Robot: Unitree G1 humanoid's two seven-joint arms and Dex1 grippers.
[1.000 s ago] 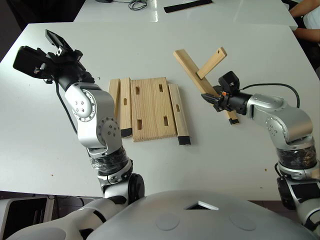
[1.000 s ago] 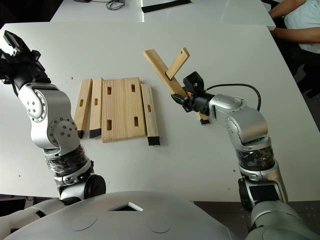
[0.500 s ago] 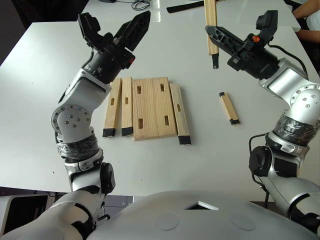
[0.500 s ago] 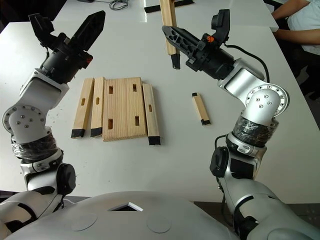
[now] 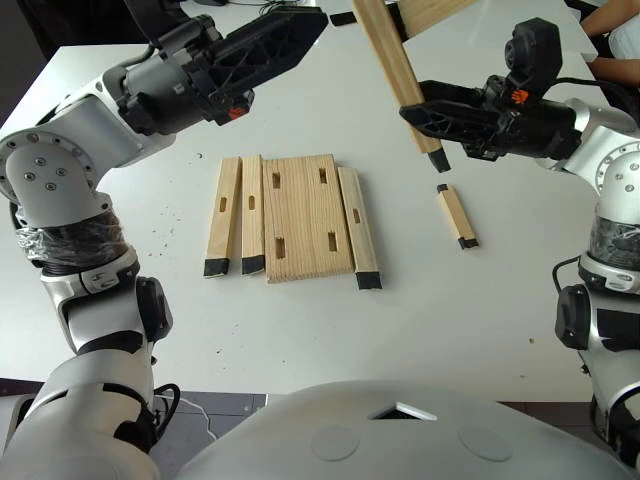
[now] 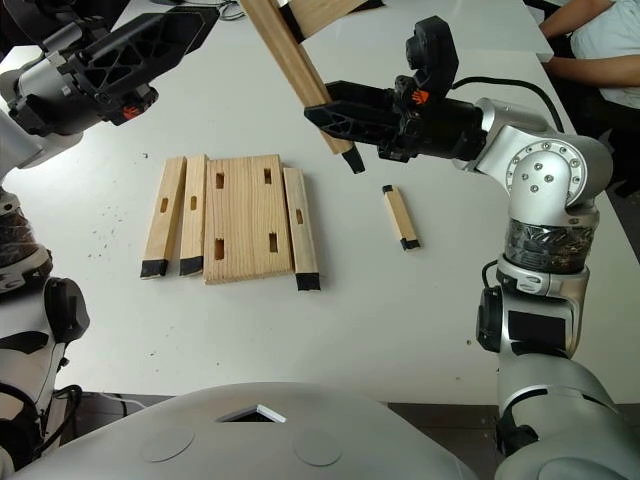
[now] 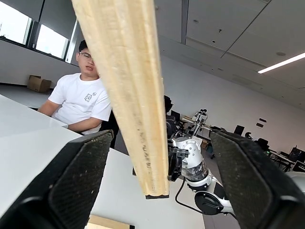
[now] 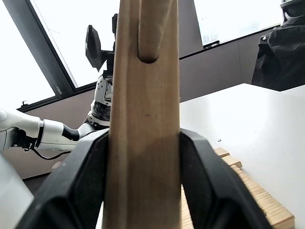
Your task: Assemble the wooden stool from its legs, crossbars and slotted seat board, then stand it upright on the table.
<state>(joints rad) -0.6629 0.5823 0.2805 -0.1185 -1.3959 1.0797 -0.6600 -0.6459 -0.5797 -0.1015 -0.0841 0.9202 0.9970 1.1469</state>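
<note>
the right gripper (image 5: pixel 415 108) is clamped tight on a long leg (image 5: pixel 388 58), held high over the table (image 5: pixel 520 300). the leg slants up and to the far left from the gripper, and its black tip points down. a crossbar (image 5: pixel 432 10) sticks in its slot near the middle. the left gripper (image 5: pixel 295 38) is up just left of the leg, with its fingers wide apart and aimed at it, so i think it is best placed to take the upper part. the seat board (image 5: pixel 305 215) lies flat below, with spare legs (image 5: pixel 222 215) beside it. i can read no writing on the wood.
</note>
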